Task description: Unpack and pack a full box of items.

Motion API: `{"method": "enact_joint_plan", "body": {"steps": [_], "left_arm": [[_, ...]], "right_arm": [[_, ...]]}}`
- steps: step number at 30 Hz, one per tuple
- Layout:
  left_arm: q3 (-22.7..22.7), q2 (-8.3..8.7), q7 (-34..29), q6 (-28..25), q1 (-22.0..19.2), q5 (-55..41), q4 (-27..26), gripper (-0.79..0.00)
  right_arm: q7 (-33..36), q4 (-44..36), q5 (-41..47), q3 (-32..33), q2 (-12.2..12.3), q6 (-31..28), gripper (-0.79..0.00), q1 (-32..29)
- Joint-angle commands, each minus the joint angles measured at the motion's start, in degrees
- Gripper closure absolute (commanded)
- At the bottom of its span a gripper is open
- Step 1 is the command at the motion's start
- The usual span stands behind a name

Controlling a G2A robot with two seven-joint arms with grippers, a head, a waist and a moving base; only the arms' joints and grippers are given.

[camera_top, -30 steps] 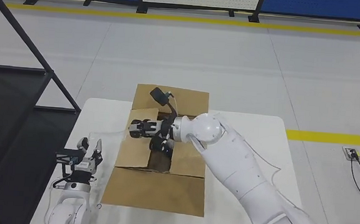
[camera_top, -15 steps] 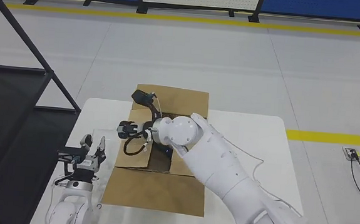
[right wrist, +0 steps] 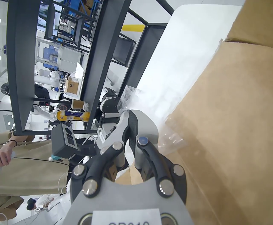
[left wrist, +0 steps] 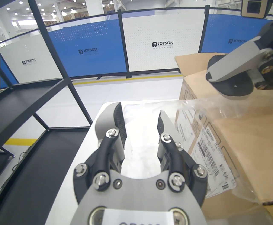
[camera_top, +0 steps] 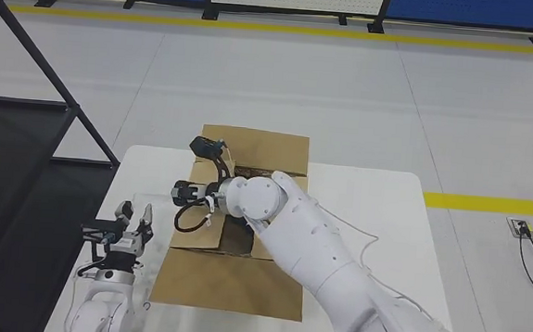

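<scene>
At the left wall of the box (camera_top: 241,257), right gripper (camera_top: 183,195) pinches a clear bag (left wrist: 198,104) stretched outside over the counter (camera_top: 375,211); left gripper (left wrist: 138,116) gapes wide around its end. Unpacking seems early, repacking untouched.

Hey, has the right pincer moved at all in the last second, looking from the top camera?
Yes. The right pincer has slid from over the left flap of the cardboard box out to its edge, toward the left pincer.
</scene>
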Motion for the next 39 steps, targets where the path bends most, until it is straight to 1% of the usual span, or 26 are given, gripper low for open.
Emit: {"method": "enact_joint_plan", "body": {"steps": [1, 2, 4, 6, 9, 13, 20, 26, 39], "left_arm": [[-0.1, 0.01, 0.0, 0.0, 0.1, 0.0, 0.2, -0.379], [-0.2, 0.01, 0.1, 0.0, 0.1, 0.0, 0.2, -0.379], [-0.3, -0.01, 0.2, 0.2, 0.1, -0.2, 0.4, -0.376], [-0.5, -0.03, 0.3, 0.3, 0.2, -0.5, 0.5, -0.376], [-0.6, -0.04, 0.3, 0.3, 0.2, -0.7, 0.7, -0.376], [-0.6, -0.07, 0.4, 0.4, 0.2, -0.8, 0.7, -0.376], [-0.7, -0.09, 0.5, 0.2, 0.3, -0.9, 0.6, -0.376], [-0.9, -0.10, 0.5, 0.2, 0.4, -1.0, 0.6, -0.382], [-1.4, -0.10, 0.9, -0.1, 0.9, -1.5, 0.2, -0.388]], "right_arm": [[-0.2, 0.6, -0.6, -0.1, -0.4, 0.4, 0.000, 0.1], [-1.0, 0.7, -1.0, -0.2, -0.6, 0.2, 0.000, 0.1], [-4.8, 1.0, -1.7, 0.0, -0.8, -2.4, 0.000, -0.3], [-5.4, 1.4, -1.2, 0.5, -0.9, -3.8, 0.000, -0.4], [-5.4, 2.0, -1.3, 1.0, -1.1, -4.3, 0.000, -0.2], [-3.4, 2.8, -2.1, 1.0, -1.6, -1.7, 0.000, 0.1], [-0.4, 4.0, -3.7, 0.7, -2.6, 0.7, 0.000, 0.4], [0.5, 4.9, -5.7, 0.3, -3.4, 2.9, 0.000, 0.9], [2.4, 7.1, -6.6, 1.3, -4.5, 6.5, 0.000, 1.5]]}}
